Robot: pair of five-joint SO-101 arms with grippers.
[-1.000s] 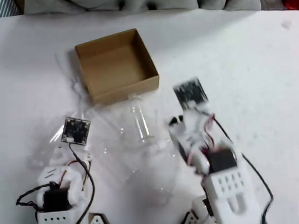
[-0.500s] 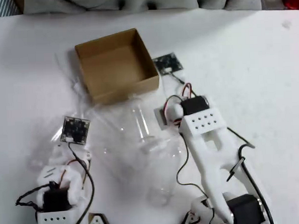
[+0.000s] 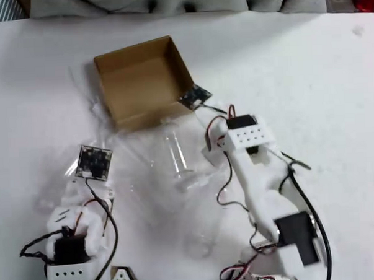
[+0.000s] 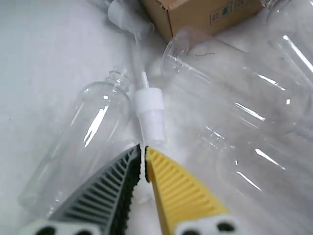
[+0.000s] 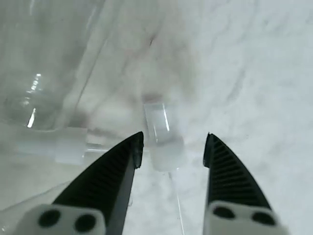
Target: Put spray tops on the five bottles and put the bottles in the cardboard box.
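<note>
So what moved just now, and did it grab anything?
The right arm stretched forward toward the cardboard box. Its end effector is open around a small whitish piece on the table, not gripping it. The left arm, the box and the clear bottles stayed put.

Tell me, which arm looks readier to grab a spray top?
Probably the right: the right jaws stand open either side of a spray top. The left jaws are shut, tips just short of another spray top.
</note>
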